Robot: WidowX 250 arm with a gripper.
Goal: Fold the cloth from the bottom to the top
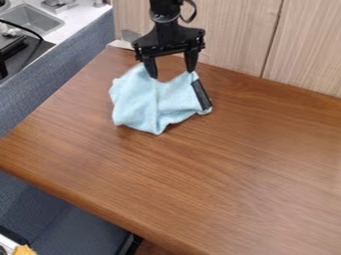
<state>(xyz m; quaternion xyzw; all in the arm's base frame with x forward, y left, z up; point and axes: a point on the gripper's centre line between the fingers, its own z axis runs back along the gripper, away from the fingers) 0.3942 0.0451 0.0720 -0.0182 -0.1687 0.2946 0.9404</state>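
Although the blue cloth is bunched up and creased, it does not form a neat fold with its bottom edge laid along its top. It lies on the brown worktop in the upper middle of the frame, its lower edge drawn to an uneven point and a dark strip slanting along its right side. Some of it may be doubled over (the creases make that hard to judge), so I would call the job partly done at best. What seems left is to bring the lower edge up to the far one, line the two up and flatten the result.

The gripper is wide open over the cloth's far edge, one finger at the left of the dip in that edge and the other near the upper right corner. Nothing appears pinched between them.

Close behind stands a pale wooden panel, which could cramp any push further that way. The gripper itself sits where the folded edge would probably have to land, so it may need to move off first. A sink at the upper left looks well out of the way.
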